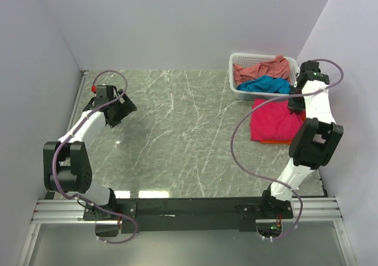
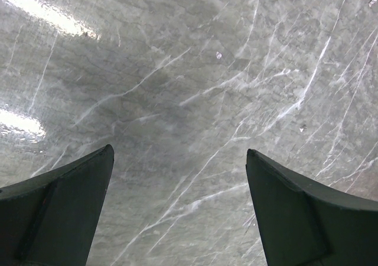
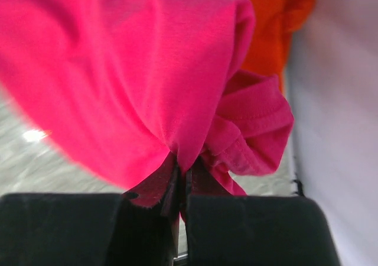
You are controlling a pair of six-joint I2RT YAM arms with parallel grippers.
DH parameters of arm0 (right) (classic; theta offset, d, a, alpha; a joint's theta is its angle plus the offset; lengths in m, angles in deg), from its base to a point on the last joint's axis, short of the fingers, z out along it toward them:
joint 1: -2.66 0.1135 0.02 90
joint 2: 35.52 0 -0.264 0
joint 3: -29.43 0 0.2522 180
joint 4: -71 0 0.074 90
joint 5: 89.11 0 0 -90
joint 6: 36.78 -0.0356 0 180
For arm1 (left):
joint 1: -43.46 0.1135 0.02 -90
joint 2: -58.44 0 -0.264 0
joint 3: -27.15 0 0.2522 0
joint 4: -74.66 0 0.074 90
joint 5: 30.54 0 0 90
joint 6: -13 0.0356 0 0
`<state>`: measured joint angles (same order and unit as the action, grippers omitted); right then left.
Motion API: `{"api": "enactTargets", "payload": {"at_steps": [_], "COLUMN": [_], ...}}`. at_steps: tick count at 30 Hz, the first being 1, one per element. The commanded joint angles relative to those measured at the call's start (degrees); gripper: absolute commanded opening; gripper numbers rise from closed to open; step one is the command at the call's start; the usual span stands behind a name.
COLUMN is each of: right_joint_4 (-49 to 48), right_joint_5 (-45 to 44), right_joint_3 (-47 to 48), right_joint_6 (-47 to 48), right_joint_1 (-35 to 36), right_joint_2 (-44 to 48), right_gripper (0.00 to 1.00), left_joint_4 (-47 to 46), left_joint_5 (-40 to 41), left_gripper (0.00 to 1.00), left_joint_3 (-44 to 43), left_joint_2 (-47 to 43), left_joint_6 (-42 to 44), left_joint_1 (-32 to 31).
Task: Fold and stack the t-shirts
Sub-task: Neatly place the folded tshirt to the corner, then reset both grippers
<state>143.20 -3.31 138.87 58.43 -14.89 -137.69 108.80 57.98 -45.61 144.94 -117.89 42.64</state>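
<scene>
While the overhead view shows only the right arm stretched toward two o'clock across the bench (image 1: 177, 136), its wrist camera reveals the right claw (image 3: 180, 186) pinching a fold of the magenta-pink t-shirt (image 3: 130, 83), which lies atop the orange t-shirt (image 3: 269, 23), just at six o'clock of the basket (image 1: 234, 77). At ten o'clock, the left claw (image 2: 180, 151) hovers spread wide above the marble.
</scene>
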Motion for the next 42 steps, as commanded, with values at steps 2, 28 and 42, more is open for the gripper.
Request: {"api": "enactTargets", "payload": {"at_steps": [2, 28, 42], "right_joint_4": [-5.3, -22.0, -33.3], "right_joint_5": [-11.5, -17.3, 12.9], "right_joint_3": [1.6, -8.2, -31.3], "right_joint_6": [-1.2, -17.4, -24.4], "right_joint_1": [-1.4, -2.8, -1.4], "right_joint_2": [-4.0, 0.8, 34.4], "right_gripper": [0.00, 0.84, 0.91], "left_joint_4": [-1.2, -0.4, 3.0], "left_joint_5": [0.5, 1.3, 0.2], "left_gripper": [0.99, 0.99, 0.99], "left_joint_3": [-0.1, -0.1, -2.3], "left_joint_2": [0.2, -2.6, -11.1], "left_joint_6": [1.4, 0.4, -4.0], "left_joint_1": [0.2, 0.3, -0.1]}}
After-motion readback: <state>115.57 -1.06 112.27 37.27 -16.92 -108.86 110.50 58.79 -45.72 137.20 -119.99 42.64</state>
